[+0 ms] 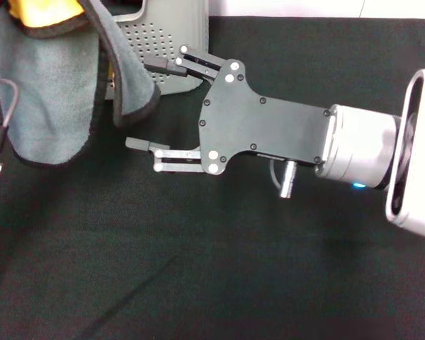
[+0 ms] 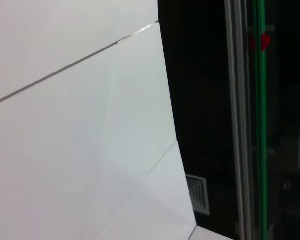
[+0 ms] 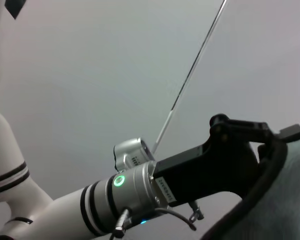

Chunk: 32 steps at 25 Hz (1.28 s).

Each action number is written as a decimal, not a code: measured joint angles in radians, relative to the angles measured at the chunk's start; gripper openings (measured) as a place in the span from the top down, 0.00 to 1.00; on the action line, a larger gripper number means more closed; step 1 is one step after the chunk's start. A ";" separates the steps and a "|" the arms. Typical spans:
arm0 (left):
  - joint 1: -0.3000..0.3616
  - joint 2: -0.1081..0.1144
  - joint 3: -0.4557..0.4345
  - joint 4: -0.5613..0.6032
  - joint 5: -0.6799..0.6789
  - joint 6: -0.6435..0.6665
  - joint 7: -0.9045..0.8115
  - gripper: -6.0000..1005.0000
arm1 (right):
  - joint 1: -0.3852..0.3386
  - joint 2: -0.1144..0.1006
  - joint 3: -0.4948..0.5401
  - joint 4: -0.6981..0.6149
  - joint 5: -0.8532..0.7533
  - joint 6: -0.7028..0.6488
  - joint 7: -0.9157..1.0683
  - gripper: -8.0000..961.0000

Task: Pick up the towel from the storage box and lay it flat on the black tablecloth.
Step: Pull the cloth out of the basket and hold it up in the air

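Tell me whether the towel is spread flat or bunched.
Bunched: the towel hangs draped in folds above the black tablecloth, beside the open right gripper.

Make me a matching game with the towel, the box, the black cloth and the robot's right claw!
Things:
1. towel
2. storage box
3. black tablecloth
4. right gripper

States:
A. spread flat under everything
B. fingers wide open, beside the towel's hanging edge
C. hanging in the air, grey-blue face showing
D. light grey with dotted walls, at the far edge

Pairs: 1-C, 2-D, 3-A, 4-B
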 joint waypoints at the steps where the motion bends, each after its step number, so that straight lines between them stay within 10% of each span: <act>1: -0.002 0.000 0.014 0.000 -0.009 0.000 0.000 0.99 | -0.002 0.000 -0.009 0.000 0.013 -0.005 -0.011 0.17; 32: 0.013 0.001 0.168 -0.006 -0.132 0.001 0.033 0.99 | -0.108 0.000 -0.061 -0.007 0.185 -0.024 -0.136 0.17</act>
